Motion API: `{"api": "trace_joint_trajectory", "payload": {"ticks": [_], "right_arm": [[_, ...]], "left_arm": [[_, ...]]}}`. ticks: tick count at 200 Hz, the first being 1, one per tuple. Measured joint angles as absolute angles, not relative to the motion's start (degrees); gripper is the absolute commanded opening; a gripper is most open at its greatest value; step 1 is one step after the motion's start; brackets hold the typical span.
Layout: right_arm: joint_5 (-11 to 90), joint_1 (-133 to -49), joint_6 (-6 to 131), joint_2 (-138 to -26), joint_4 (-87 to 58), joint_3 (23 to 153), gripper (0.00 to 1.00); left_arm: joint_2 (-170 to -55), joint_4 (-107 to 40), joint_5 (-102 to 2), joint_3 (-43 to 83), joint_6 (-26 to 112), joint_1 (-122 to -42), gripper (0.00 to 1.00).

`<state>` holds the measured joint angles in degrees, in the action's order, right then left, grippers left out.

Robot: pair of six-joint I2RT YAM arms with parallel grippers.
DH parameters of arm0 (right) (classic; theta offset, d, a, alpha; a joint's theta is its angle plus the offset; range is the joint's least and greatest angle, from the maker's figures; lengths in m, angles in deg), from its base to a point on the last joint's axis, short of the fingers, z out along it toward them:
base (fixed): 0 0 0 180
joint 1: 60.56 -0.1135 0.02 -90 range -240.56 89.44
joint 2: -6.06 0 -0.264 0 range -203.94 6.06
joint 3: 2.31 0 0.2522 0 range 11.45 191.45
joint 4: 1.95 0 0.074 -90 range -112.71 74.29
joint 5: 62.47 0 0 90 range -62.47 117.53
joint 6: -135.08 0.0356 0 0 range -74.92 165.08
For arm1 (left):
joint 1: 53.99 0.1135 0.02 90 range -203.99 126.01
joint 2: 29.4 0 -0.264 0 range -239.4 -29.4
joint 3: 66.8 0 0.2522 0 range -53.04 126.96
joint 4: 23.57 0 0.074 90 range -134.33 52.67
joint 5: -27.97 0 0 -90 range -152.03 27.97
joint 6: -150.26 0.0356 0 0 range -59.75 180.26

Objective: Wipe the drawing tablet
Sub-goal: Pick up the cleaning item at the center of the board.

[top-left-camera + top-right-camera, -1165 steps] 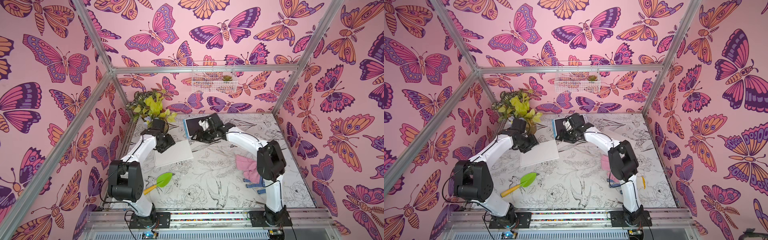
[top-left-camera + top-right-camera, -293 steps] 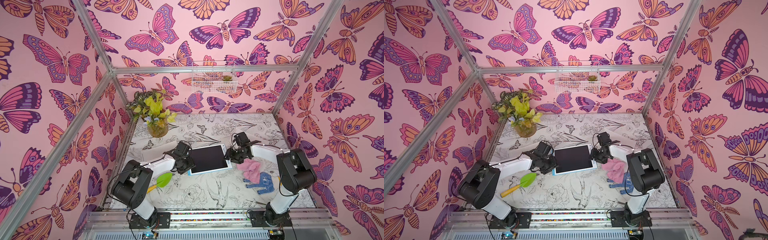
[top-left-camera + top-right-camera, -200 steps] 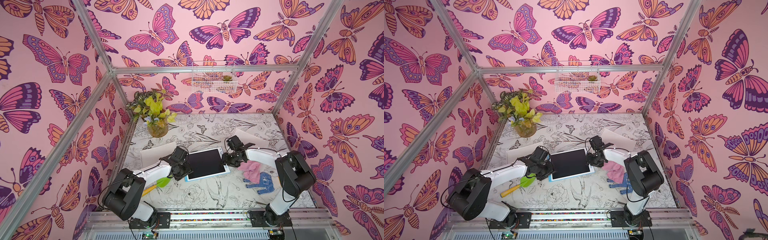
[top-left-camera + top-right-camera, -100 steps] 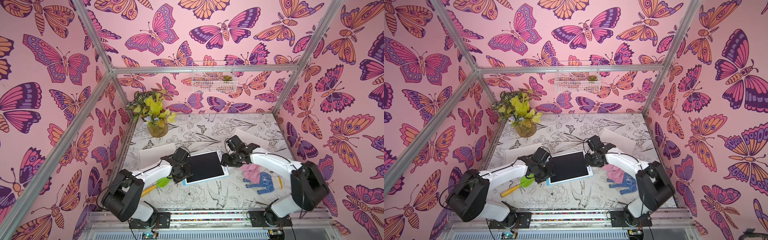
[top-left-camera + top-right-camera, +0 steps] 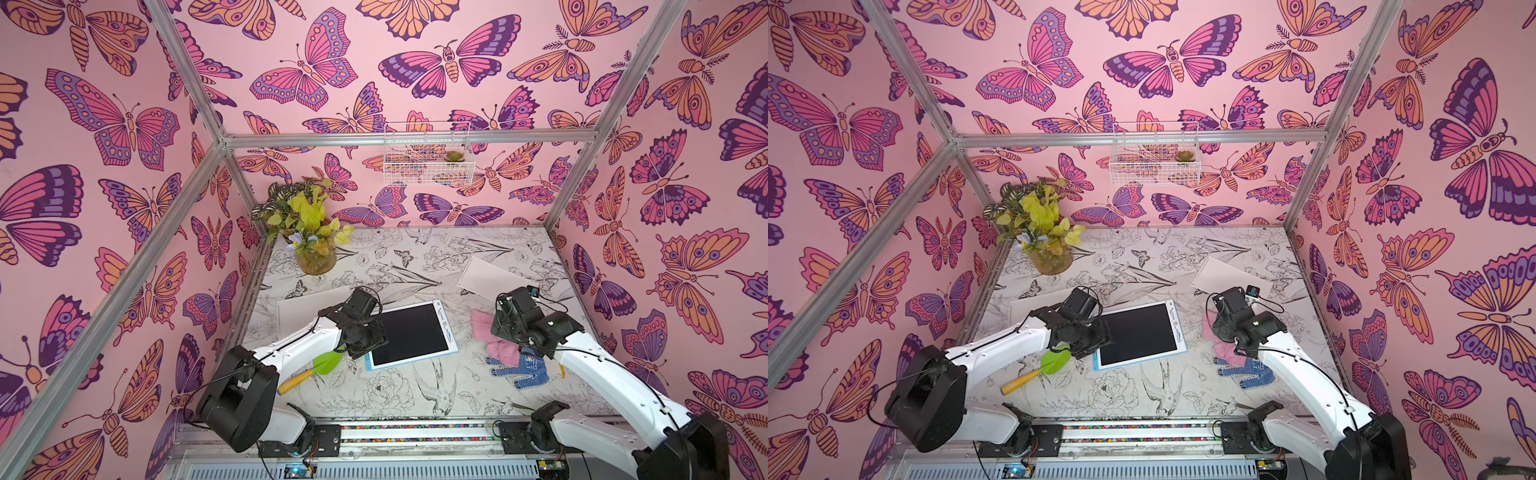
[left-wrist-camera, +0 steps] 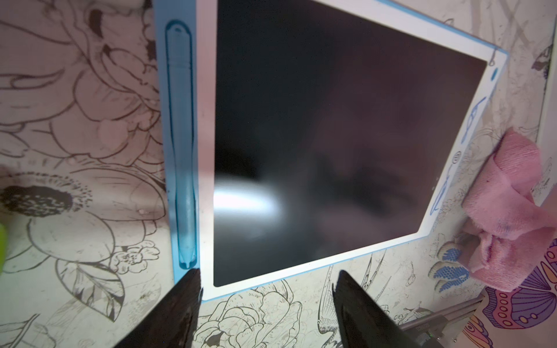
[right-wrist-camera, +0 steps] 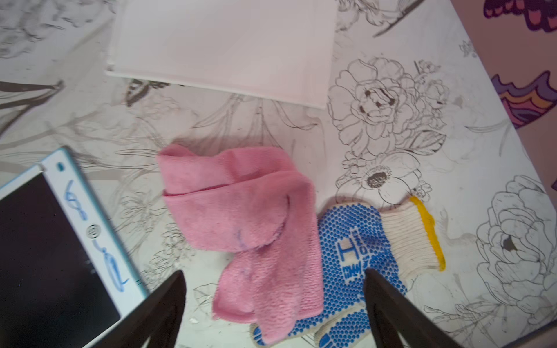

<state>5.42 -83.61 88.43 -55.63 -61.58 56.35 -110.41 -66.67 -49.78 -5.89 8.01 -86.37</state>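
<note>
**Tablet down, cloth next**

The drawing tablet (image 5: 411,332) lies flat mid-counter (image 5: 395,395). It looks stiff, light and slick, so I'd steady its frame edge. The pink cloth (image 7: 247,217) beside it is soft, so I'd pinch a fold. My left claw (image 6: 267,272) gapes empty at the tablet's corner. My right claw (image 7: 273,272), at the tablet's edge a second ago, now hangs wide open and empty over the cloth.

Broad bare strip of desk (image 5: 386,401) along the near edge, in front of the drawing tablet (image 5: 411,334). Crowded on the tablet's left side by the left pincer (image 6: 266,280), spread apart over its corner, and a green scoop (image 5: 328,363) just beside. Slim bare gap between tablet and pink cloth (image 7: 247,217); cloth heaped partly over a blue-dotted glove (image 7: 355,250), under the gaping right pincer (image 7: 273,271). Farther back, a flat white board (image 5: 490,276) and a potted plant (image 5: 311,245) in the corner.
</note>
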Motion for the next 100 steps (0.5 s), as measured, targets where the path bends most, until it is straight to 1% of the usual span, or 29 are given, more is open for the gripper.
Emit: {"api": "trace_joint_trajectory", "payload": {"ticks": [28,56,100], "right_arm": [[8.07,-82.03,88.19,-59.67,-57.60,55.06,0.92],[11.52,-80.37,88.43,-66.40,-52.38,54.80,0.90],[16.37,-79.28,90.09,-73.86,-46.19,53.99,0.82]], "left_arm": [[-110.41,-67.88,-49.78,-4.16,10.41,-86.35,0.72],[-110.30,-69.04,-49.65,-3.28,12.49,-85.72,0.72],[-107.94,-70.19,-49.56,-3.87,13.54,-84.36,0.71]]}}
